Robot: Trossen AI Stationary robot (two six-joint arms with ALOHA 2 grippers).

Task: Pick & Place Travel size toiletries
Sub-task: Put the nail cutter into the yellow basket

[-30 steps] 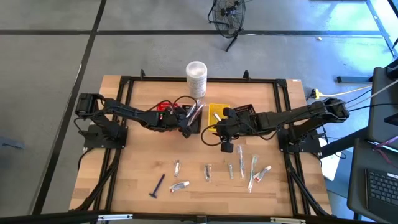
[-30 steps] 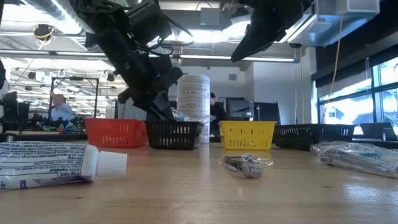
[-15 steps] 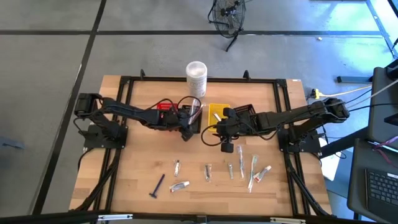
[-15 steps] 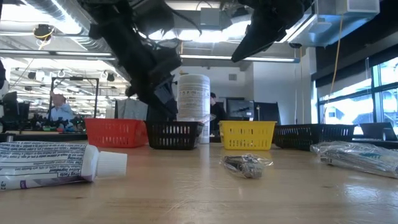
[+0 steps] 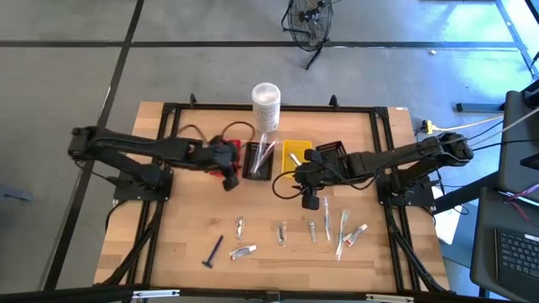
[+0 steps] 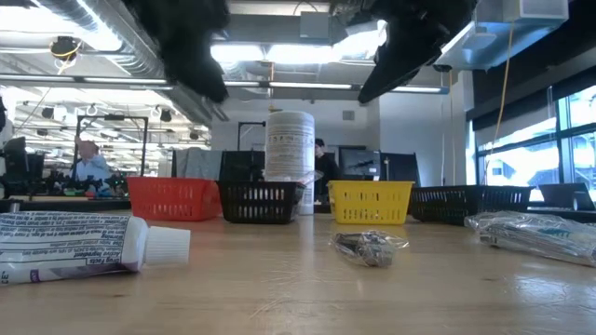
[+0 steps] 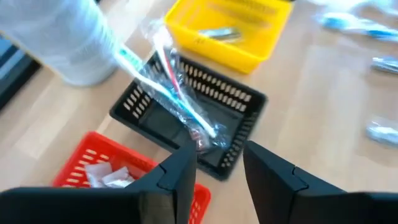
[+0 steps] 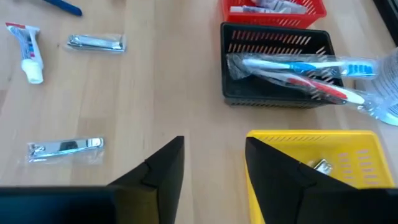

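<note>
**Both pincers empty above the baskets, toiletries split between baskets and desk**

The left pincer (image 5: pixel 228 172) hangs over the red basket (image 5: pixel 226 154), its fingers (image 7: pixel 180 177) parted by a narrow gap with nothing between them. Just beside the red basket sits the black basket (image 7: pixel 189 121), where wrapped toothbrushes (image 7: pixel 177 93) lie slanting, their heads sticking out over the rim toward the tall white container (image 5: pixel 265 103). Small white packets (image 7: pixel 106 176) rest inside the red basket.

The right pincer (image 5: pixel 308 193) is at the desk's middle, near the front of the yellow basket (image 8: pixel 314 158); its fingers (image 8: pixel 163 168) stand apart and hold nothing. A small silvery piece (image 8: pixel 321 165) lies in the yellow basket. A second black basket (image 5: pixel 330 152) sits just right of the yellow one.

More toiletries lie loose on the desk (image 5: pixel 185 227), toward its front: a dark blue razor (image 5: pixel 213 252), a white tube (image 5: pixel 243 251), wrapped nail clippers (image 8: pixel 65 147), another clipper (image 8: pixel 96 42), a tube with red and blue marks (image 8: pixel 28 51), and pale toothbrushes (image 5: pixel 343 229) to the right.

In the low view a large tube (image 6: pixel 88 244) lies close to the camera, with a wrapped silvery item (image 6: pixel 368 246) farther across.
</note>
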